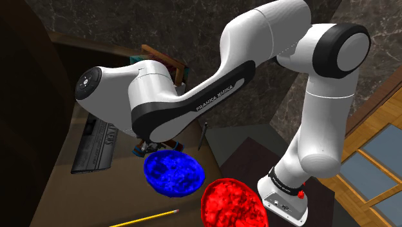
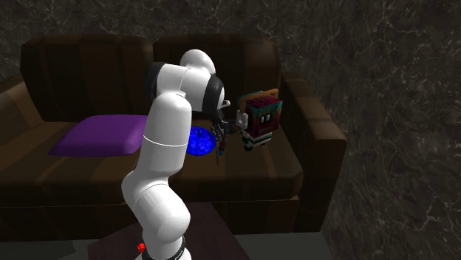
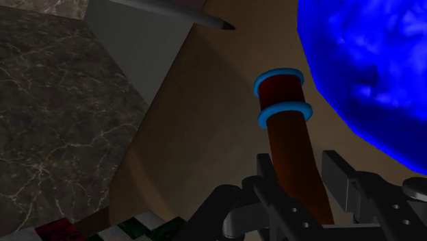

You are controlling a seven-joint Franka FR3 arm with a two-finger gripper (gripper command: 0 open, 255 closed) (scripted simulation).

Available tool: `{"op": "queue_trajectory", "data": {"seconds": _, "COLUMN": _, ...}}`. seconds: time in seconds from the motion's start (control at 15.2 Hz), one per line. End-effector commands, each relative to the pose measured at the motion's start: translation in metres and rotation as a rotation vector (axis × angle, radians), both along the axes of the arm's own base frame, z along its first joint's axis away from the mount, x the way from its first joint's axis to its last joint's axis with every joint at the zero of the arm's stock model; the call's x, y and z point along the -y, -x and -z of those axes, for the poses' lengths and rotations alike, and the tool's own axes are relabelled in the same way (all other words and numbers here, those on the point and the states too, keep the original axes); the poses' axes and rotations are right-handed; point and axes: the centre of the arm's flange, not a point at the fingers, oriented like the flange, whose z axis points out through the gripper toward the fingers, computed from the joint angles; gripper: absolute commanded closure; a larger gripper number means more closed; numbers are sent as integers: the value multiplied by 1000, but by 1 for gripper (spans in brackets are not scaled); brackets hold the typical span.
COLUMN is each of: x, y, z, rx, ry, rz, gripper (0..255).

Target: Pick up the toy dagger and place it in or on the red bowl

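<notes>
the gripper is clamped on the toy dagger. its two black fingers press the dark red handle from either side. the handle runs out ahead of the fingers and ends in a stub with two bright blue rings around it. the blade end is hidden behind the hand, and it is not clear whether the dagger rests on the brown seat or hangs above it.

the blue bowl lies just beside the dagger, its rim close to the ringed end in the wrist view. in the shoulder view the red bowl sits next to the blue bowl, on the side away from the gripper, so the blue bowl lies between the hand and the red one. the red bowl holds nothing.

a grey pen lies beyond the blue bowl, a yellow pencil lies near the lower edge, and a dark keyboard lies at the shoulder view's left. the second exterior view shows a purple cushion and a striped box on a brown sofa.
</notes>
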Motion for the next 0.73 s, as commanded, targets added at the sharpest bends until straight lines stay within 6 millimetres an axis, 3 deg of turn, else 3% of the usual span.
{"op": "queue_trajectory", "data": {"seconds": 0.0, "x": -2, "y": 3, "z": 8, "rx": -14, "ry": -2, "rz": -6, "gripper": 255}}
{"op": "queue_trajectory", "data": {"seconds": 0.66, "x": -3, "y": 0, "z": -38, "rx": -14, "ry": -2, "rz": -6, "gripper": 255}}
